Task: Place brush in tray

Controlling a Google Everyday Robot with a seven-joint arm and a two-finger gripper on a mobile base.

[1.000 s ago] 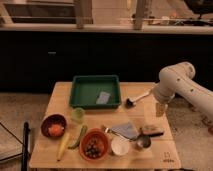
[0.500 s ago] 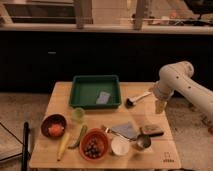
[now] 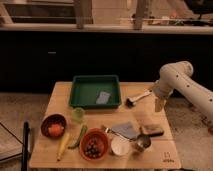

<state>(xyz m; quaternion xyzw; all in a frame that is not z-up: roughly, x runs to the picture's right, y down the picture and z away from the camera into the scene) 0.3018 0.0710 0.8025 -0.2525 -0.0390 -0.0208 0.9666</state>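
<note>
Clutter fills the near edge of the bench [image 3: 59, 100]: an orange bowl [image 3: 93, 145] with dark contents, a white cup [image 3: 120, 146], a metal cup [image 3: 143, 142], a banana [image 3: 63, 144] and a green vegetable [image 3: 79, 136]. Just behind them sit a dark red bowl [image 3: 53, 125], a small green cup [image 3: 77, 114], a grey-blue cloth [image 3: 125, 130] with a fork [image 3: 109, 131] at its edge, and a black-handled utensil [image 3: 152, 130].

Farther back on the right lies the brush [image 3: 138, 98], a slim white handle angled up to the right and a dark round head at its lower left end. It is on the wood just right of the tray [image 3: 79, 98], outside the rim.

The claw [image 3: 159, 104] hangs pointing down beside the handle's far end, released and gripping nothing. Whether it touches the handle I cannot tell. The white arm [image 3: 181, 82] bends in from the right edge.

The tray is dark green and shallow, with a pale grey piece [image 3: 103, 97] inside. Behind the bench runs a dark counter [image 3: 100, 50].
</note>
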